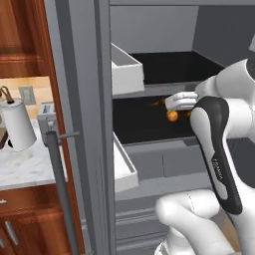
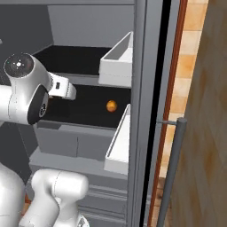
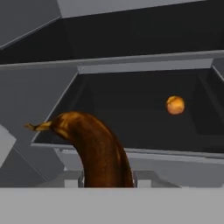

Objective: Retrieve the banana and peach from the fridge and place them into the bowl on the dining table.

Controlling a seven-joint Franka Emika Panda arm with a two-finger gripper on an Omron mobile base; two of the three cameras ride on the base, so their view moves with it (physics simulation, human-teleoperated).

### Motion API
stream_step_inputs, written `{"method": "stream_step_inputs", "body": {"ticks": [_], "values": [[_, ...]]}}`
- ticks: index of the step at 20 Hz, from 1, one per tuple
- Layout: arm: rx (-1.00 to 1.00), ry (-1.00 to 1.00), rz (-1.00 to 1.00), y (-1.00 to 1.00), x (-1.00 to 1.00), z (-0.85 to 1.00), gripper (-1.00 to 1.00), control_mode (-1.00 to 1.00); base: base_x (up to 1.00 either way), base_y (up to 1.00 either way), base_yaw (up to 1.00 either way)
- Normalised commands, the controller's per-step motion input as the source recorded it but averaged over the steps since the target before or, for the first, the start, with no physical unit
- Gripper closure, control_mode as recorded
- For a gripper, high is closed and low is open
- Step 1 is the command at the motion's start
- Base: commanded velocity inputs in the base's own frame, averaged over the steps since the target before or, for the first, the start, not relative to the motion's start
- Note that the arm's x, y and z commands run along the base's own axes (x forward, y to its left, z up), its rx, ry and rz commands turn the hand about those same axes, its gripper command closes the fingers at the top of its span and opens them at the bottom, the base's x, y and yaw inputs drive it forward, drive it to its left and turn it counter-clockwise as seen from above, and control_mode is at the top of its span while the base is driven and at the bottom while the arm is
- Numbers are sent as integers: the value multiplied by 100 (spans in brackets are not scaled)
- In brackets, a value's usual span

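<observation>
My gripper (image 3: 107, 180) is shut on the banana (image 3: 96, 146), a dark yellowish-brown curved fruit that rises between the fingers (image 3: 74, 179) with its stem tip pointing left. The hand (image 1: 180, 101) is held just in front of the open fridge (image 1: 89, 74), level with its middle dark shelf (image 3: 131, 100). The peach (image 3: 175, 105), a small orange-red ball, lies on that shelf beyond the gripper and apart from it; it is the peach (image 1: 172, 116) just under the hand and the peach (image 2: 111, 106) right of the hand (image 2: 62, 88). The bowl and dining table are out of view.
White door bins (image 1: 127, 69) (image 1: 124, 172) jut from the open left door, whose bar handle (image 1: 60, 179) stands close. The right door has bins (image 2: 119, 146) and a handle (image 2: 170, 168). A paper towel roll (image 1: 20, 124) stands on the wall counter (image 1: 20, 167).
</observation>
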Motion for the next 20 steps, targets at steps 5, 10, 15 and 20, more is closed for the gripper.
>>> {"method": "stream_step_inputs", "body": {"ticks": [5,10,15,20], "values": [[0,0,0,0,0,0,100,100,-81,0,5],[0,0,0,0,0,0,100,100,-80,0,13],[0,0,0,0,0,0,100,100,-84,0,40],[0,0,0,0,0,0,100,100,-57,0,48]]}}
